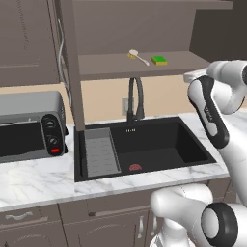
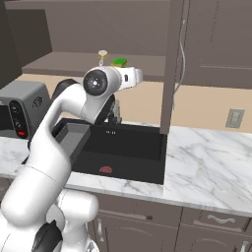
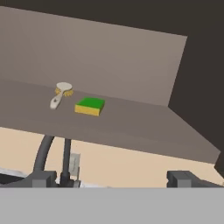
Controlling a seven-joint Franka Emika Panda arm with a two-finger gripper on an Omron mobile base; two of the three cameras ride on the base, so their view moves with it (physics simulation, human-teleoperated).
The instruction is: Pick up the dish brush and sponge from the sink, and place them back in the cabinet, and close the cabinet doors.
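The gripper (image 3: pixel 113 178) hangs spread wide and empty before the cabinet (image 3: pixel 131 122) shelf — on it, ahead and to the left, the dish brush (image 3: pixel 61 93) lies just beside the sponge (image 3: pixel 90 106).

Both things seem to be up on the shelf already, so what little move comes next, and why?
Probably back the open pincer away toward a cabinet door: the dish brush and sponge already lie on the cabinet shelf, and the doors stand open.

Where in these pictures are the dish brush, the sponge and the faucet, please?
dish brush (image 3: pixel 64 89): hand view, on its round head.
sponge (image 3: pixel 91 104): hand view, on its green top.
faucet (image 1: pixel 136 99): left base view, on its black arched neck.
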